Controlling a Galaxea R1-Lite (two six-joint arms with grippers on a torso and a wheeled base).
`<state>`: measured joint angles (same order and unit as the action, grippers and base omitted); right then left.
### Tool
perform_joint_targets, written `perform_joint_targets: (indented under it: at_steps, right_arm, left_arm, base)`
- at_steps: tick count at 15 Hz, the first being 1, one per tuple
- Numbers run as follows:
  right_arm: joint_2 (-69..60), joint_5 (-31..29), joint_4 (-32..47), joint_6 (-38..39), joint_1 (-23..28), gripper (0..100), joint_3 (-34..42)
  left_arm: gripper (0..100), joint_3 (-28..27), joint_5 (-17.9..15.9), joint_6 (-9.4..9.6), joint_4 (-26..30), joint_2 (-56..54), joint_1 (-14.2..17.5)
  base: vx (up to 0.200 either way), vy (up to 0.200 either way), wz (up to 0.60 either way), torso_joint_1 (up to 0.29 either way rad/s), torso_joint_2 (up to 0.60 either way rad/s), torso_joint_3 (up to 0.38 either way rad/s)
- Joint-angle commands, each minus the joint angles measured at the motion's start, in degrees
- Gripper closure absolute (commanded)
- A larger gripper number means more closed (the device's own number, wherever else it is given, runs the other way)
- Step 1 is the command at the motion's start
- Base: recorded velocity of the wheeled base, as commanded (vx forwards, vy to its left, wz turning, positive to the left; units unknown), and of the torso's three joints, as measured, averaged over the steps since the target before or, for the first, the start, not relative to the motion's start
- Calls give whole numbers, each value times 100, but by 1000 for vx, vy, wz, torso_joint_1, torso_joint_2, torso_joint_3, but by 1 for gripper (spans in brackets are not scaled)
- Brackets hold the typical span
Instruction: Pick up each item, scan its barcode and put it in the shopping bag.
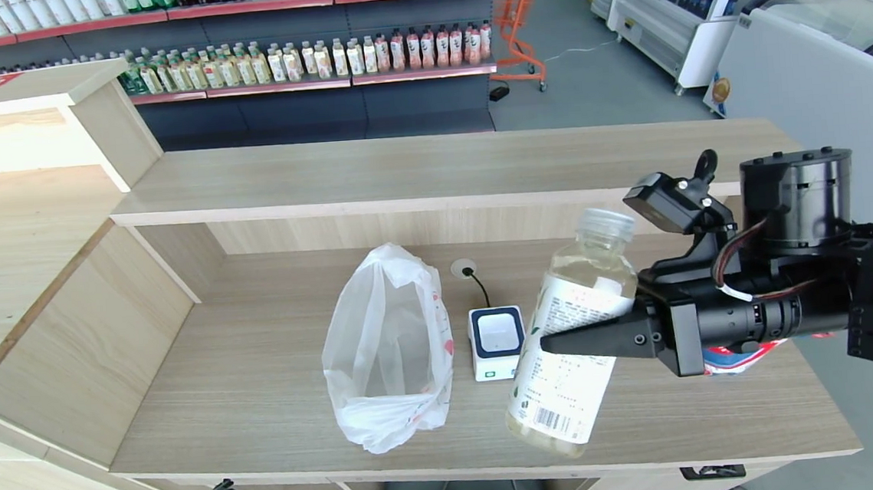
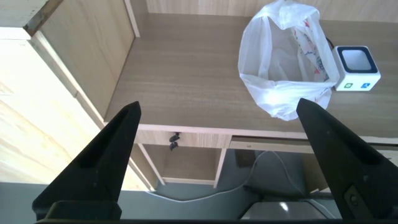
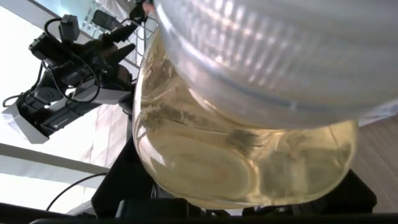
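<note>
Right gripper (image 1: 566, 340) at centre right of the head view, fingers clamped on the bottle (image 1: 570, 397) about mid-height. One finger across the label, the other hidden behind it. Hangs above the counter (image 1: 246, 381), just right of the scanner (image 1: 497, 341) and lapping over its right edge in the frame. Leans rather than stands: long axis steep but tilted, cap toward the upper right, base toward the lower centre near the counter's front edge. Shows a barcode low on the label, facing the camera. Clear plastic, pale yellowish liquid inside. Comes very close in the right wrist view (image 3: 249, 143), with only liquid and ribbed plastic vaguely legible.

Left of the scanner and just beside it, a thin white bag (image 1: 386, 348), standing on the counter, mouth open in the left wrist view (image 2: 286, 62). Contents hard to tell through the film; some red print visible. Cable (image 1: 478, 288) from the scanner's back to a hole in the counter.

Left gripper (image 2: 217, 107) off the counter's front edge, fingers (image 2: 106, 162) wide apart, bag and scanner (image 2: 357, 68) beyond them at upper right.

Behind the right arm, a red-and-white packet (image 1: 744, 354) on the counter, mostly hidden, kind unclear.
</note>
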<state>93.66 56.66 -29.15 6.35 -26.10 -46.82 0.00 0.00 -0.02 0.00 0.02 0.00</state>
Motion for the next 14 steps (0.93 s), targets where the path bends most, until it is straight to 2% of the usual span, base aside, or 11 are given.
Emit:
perform_joint_targets:
  at_steps: [1, 7, 9, 10, 11, 14]
  right_arm:
    - [47, 3, -3, -2, -18, 100, -11]
    - [47, -24, -12, -37, -9, 100, 15]
    - [56, -164, -56, -459, 158, 100, 7]
    - [117, -358, -65, -890, 325, 100, 24]
    - [460, -692, -74, -2068, 720, 100, 7]
    - [1497, -1333, -355, -4291, 1503, 100, -415]
  left_arm:
    - [0, 0, 0, 2, 0, -2, 0]
    - [0, 0, 0, 2, 0, -2, 0]
    - [0, 0, 0, -6, 0, -2, 0]
    - [0, 0, 0, 2, 0, -2, 0]
    - [0, 0, 0, 2, 0, -2, 0]
    - [0, 0, 0, 2, 0, -2, 0]
  base:
    - [0, 0, 0, 0, 0, 0]
    - [0, 0, 0, 0, 0, 0]
    - [0, 0, 0, 0, 0, 0]
    - [0, 0, 0, 0, 0, 0]
    - [0, 0, 0, 0, 0, 0]
    - [0, 0, 0, 0, 0, 0]
